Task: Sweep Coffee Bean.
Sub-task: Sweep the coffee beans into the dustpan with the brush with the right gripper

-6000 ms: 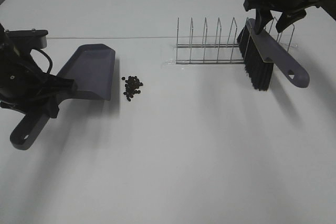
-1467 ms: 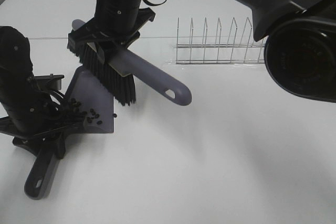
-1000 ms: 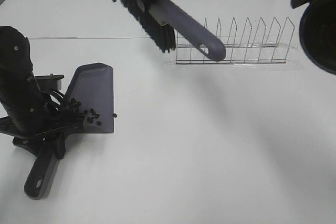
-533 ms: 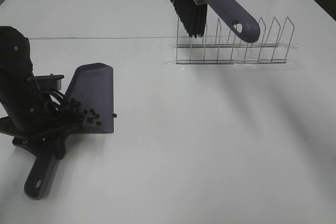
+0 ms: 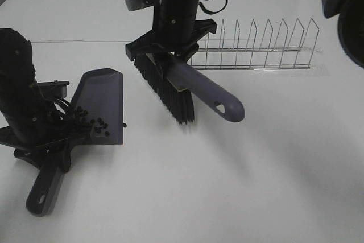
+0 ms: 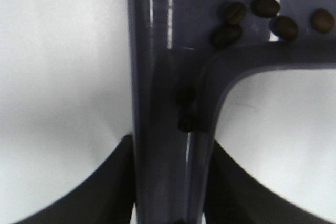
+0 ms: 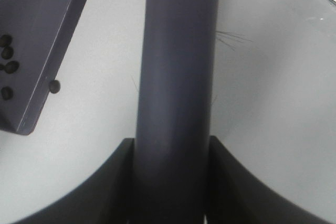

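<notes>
The grey-purple dustpan (image 5: 102, 92) lies at the left, and my left gripper (image 5: 53, 139) is shut on its handle (image 6: 163, 124). Several coffee beans (image 5: 90, 121) lie on the pan near its handle, shown close in the left wrist view (image 6: 252, 9). One loose bean (image 5: 124, 124) lies on the table just off the pan's front edge; it also shows in the right wrist view (image 7: 54, 85). My right gripper (image 5: 170, 49) is shut on the brush (image 5: 210, 92). Its black bristles (image 5: 168, 92) hang to the right of the pan. In the right wrist view the brush handle (image 7: 176, 77) runs between the jaws.
A wire dish rack (image 5: 256, 55) stands at the back right on a clear base. The white table (image 5: 256, 169) extends to the front and right. The right arm reaches across the middle from the upper right.
The brush has moved across from beside the rack to just right of the pan. The beans, once a pile on the table, lie on the pan. The left gripper and pan have moved down.
</notes>
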`<state>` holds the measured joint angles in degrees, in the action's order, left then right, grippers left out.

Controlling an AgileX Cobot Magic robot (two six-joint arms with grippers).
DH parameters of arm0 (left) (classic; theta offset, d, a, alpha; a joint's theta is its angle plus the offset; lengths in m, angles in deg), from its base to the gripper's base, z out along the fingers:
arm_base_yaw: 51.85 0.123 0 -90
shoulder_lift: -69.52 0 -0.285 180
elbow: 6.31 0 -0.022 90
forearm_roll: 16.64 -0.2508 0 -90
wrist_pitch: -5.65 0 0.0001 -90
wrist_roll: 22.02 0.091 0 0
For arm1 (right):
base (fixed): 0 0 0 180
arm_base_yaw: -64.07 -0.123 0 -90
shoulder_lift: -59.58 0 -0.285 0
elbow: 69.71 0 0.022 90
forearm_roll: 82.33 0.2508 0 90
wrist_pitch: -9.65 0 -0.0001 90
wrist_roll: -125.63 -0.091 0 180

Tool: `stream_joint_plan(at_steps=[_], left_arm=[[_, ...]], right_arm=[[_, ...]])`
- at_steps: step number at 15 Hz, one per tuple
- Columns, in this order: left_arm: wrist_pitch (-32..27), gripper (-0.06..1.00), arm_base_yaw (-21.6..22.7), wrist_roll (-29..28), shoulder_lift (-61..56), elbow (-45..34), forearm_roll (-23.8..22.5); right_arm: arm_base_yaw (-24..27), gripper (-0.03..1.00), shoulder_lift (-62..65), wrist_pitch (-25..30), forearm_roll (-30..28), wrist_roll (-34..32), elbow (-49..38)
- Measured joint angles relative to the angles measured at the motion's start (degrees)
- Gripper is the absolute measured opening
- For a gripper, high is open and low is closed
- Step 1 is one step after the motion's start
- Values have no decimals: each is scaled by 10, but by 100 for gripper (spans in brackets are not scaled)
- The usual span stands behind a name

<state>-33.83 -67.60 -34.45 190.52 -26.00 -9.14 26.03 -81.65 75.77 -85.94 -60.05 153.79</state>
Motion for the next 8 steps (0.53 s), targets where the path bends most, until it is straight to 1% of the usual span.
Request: stream_joint_plan(at_steps=[2,3,4,5,6,7,8], left_arm=[[0,35,0,0,0,0,0],[0,35,0,0,0,0,0],[0,35,0,0,0,0,0],[0,35,0,0,0,0,0],[0,35,0,0,0,0,0],[0,35,0,0,0,0,0],[0,35,0,0,0,0,0]], right_arm=[[-16,38,-24,-20,-38,-28,0],[-23,38,-38,-31,-45,-31,0],[-31,38,-44,-52,-42,-32,0],[-34,38,-45,-57,-35,-31,0],[-40,38,-48,-65,-5,-25,0],[-44,38,-52,-78,68,5,0],[-44,38,-52,-84,112,18,0]])
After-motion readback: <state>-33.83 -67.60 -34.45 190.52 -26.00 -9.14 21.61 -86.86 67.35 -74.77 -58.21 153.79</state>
